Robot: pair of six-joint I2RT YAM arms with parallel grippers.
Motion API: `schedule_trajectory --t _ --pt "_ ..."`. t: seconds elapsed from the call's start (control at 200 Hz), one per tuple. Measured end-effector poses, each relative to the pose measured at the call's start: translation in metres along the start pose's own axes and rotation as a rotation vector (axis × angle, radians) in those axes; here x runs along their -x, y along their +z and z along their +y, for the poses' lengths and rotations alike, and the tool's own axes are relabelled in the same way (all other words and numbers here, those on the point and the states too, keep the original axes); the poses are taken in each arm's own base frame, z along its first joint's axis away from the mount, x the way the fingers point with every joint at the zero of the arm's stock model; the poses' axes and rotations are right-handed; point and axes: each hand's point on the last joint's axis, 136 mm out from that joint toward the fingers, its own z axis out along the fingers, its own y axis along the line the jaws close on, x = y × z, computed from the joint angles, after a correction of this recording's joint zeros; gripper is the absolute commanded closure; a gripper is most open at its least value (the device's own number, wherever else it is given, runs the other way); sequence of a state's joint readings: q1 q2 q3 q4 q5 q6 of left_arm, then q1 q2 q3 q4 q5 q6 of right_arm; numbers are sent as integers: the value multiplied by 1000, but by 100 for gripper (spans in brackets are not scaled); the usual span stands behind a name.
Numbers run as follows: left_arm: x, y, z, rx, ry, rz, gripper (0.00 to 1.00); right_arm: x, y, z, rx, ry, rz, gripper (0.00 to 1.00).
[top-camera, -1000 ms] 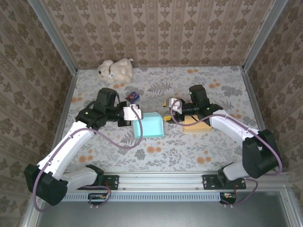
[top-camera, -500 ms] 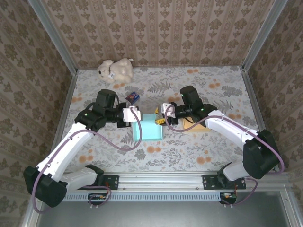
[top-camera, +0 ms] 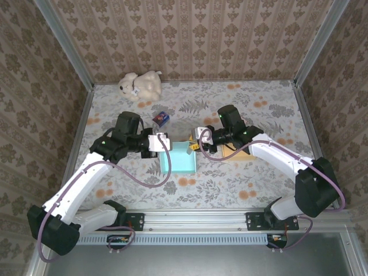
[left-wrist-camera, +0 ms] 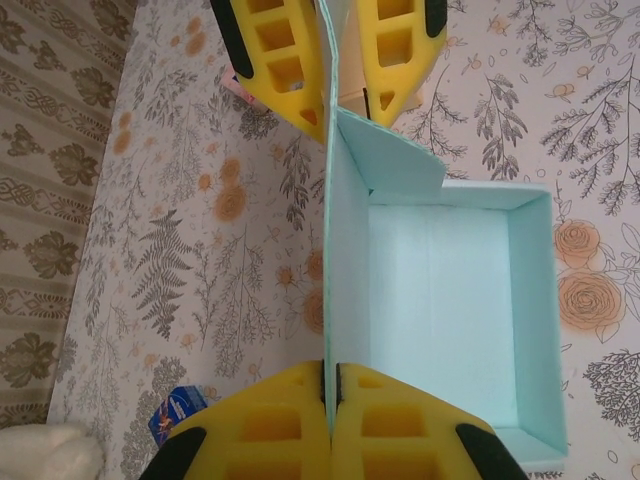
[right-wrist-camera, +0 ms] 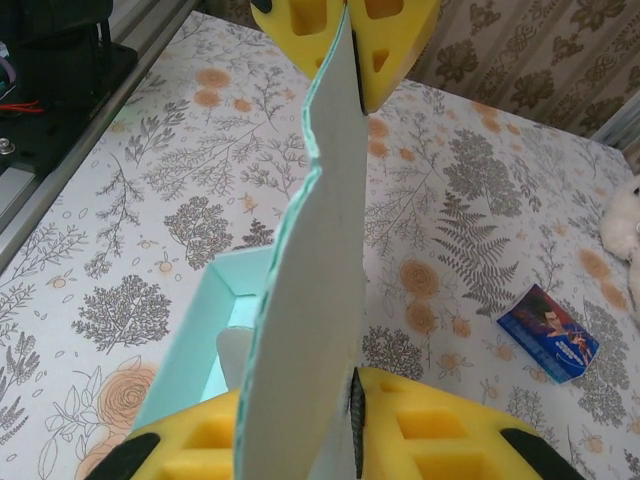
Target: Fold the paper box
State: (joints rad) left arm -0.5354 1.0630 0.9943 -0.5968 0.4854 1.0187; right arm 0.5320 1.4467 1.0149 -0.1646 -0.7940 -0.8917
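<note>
Your right gripper (top-camera: 194, 146) has swung in from beside the tan block (top-camera: 238, 153) and now sits at the far right corner of the paper box (top-camera: 179, 158). The box has slid slightly toward the arms.

The box is pale teal and lies open-topped in the middle of the table (top-camera: 259, 184), between the two grippers. Its floor is flat and its near and right walls (left-wrist-camera: 535, 300) stand upright. A taller far panel (right-wrist-camera: 310, 300) rises above the rim, bowing a little along its length. A small tab (left-wrist-camera: 405, 170) folds inward at the corner nearest your right gripper.

Your left gripper (left-wrist-camera: 332, 420) is clenched on one end of that far panel, its yellow pads (left-wrist-camera: 270, 430) pressed flat against the paper. Your right gripper (right-wrist-camera: 350, 430) is still partly open around the other end, so each wrist camera looks along the sheet to the opposite gripper (right-wrist-camera: 345, 50).

A small blue carton (top-camera: 163, 118) lies beyond the box, apart from it. A cream plush toy (top-camera: 140, 84) rests near the back wall.
</note>
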Motion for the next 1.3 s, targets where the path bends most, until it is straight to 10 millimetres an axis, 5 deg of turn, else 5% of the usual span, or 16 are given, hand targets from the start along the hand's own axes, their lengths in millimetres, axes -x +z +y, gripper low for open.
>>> schedule_trajectory --t 0.53,0.755,0.885,0.99,1.13,1.24,1.3 --pt "2 2 -5 -14 10 -4 100 -2 2 0 3 8 3 77" --pt "2 2 -5 -10 19 3 100 -3 2 1 6 11 4 100" --pt "2 2 -6 -11 22 5 100 -3 2 1 5 10 5 100" --pt "3 2 -4 -1 26 7 72 -3 2 0 2 8 6 100" --pt "20 -4 5 50 11 -50 47 -12 6 3 -12 3 23 100" --pt "41 -32 24 172 -45 -130 42 -21 10 5 -19 6 36 100" --pt "56 -55 37 268 -101 -190 31 -25 12 3 -31 6 39 100"
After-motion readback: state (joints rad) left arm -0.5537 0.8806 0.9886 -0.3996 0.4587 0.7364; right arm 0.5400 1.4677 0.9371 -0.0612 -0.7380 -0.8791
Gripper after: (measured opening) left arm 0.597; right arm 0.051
